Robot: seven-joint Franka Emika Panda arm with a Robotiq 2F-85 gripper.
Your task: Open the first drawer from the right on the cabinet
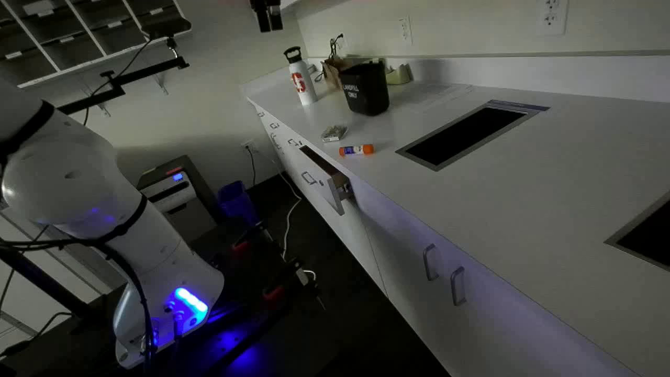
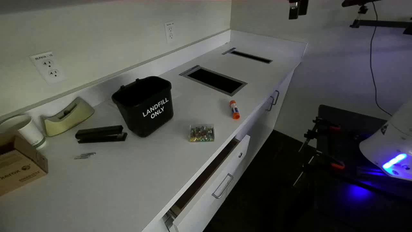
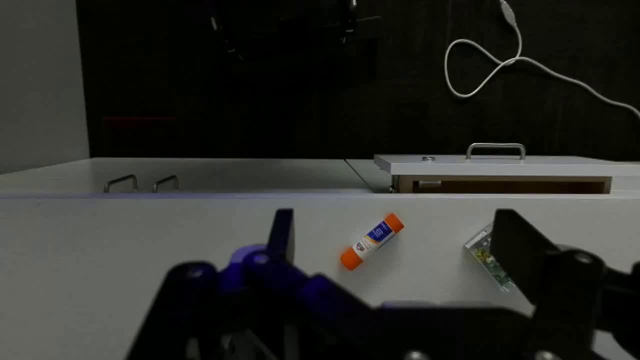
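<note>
The drawer in the long white cabinet stands partly pulled out. It also shows in an exterior view, with its bar handle on the white front and a dark gap behind the front. In the wrist view the drawer is at the upper right, beyond the countertop edge, with tan wooden inner sides. My gripper is open and empty, its fingers wide apart above the countertop. In both exterior views the gripper is at the top edge, high up and apart from the drawer.
A glue stick and a clear box of pins lie on the countertop near the drawer. A black bin, stapler, tape dispenser and cardboard box stand farther along. A white bottle stands near the wall.
</note>
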